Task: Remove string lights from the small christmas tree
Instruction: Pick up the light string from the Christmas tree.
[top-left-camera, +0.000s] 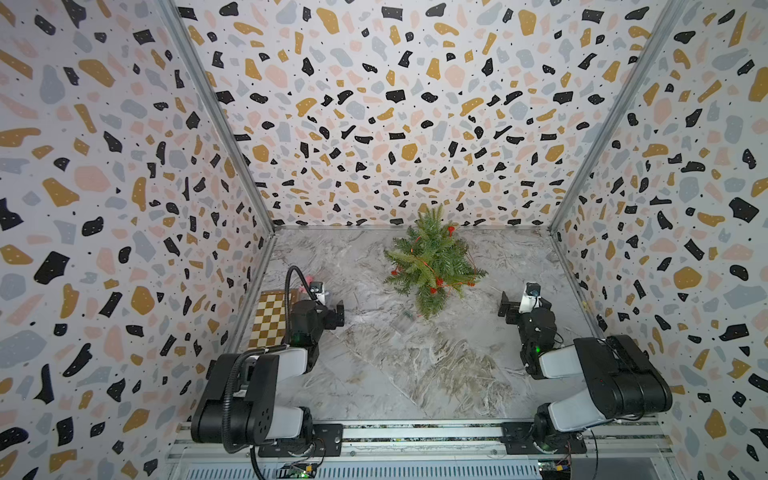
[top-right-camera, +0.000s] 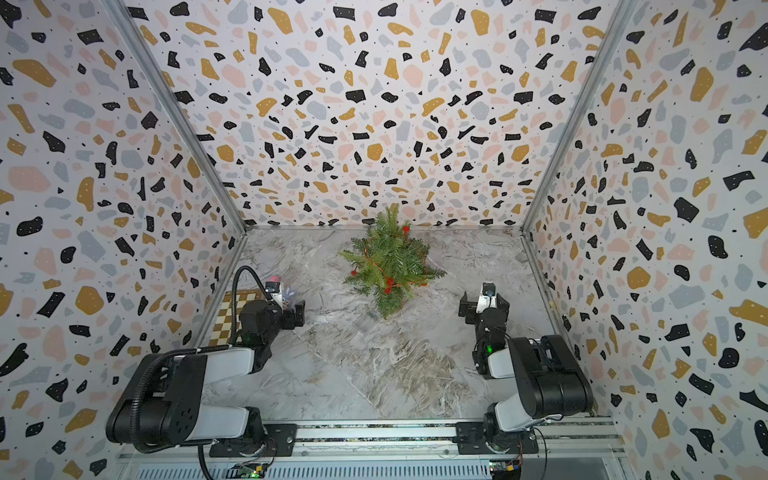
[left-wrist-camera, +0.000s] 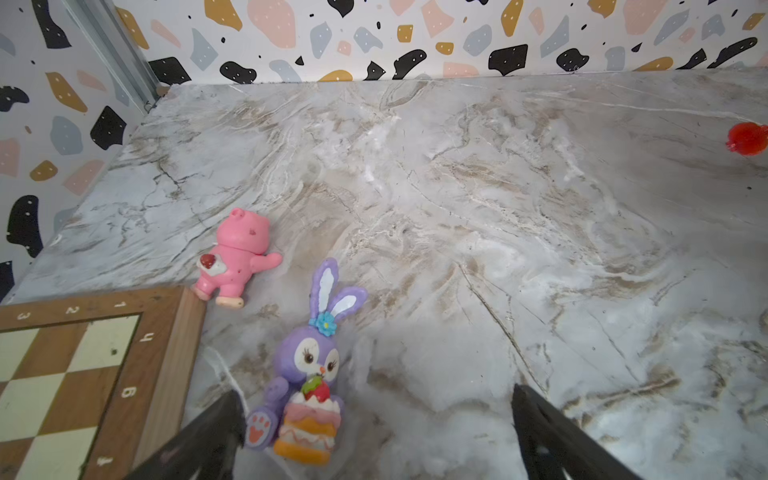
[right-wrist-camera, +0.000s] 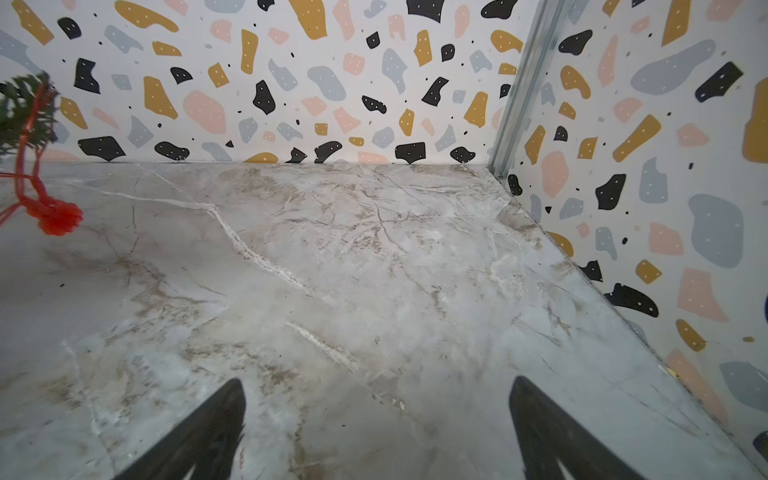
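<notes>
String lights (top-left-camera: 439, 282) wrap small christmas tree (top-left-camera: 424, 257), whole only in top views; both end effectors (left-wrist-camera: 376, 399) (right-wrist-camera: 376, 386) spread.

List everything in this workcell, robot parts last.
small green artificial christmas tree: one, green, upright near the back wall.
thin red-orange string lights with red bulbs: one strand, red, wound through the tree.
brown-and-cream wooden chessboard: one, table edge beside the left arm.
pink plastic bear figure: one, pink, by the chessboard's corner.
purple plastic rabbit figure: one, purple, holding a cake, just ahead of the left gripper.
grey marble-patterned table: one, grey-brown, under everything.
terrazzo-patterned walls: three, multicoloured, around the table.
left gripper: one, black, open, empty.
right gripper: one, black, open, empty.
</notes>
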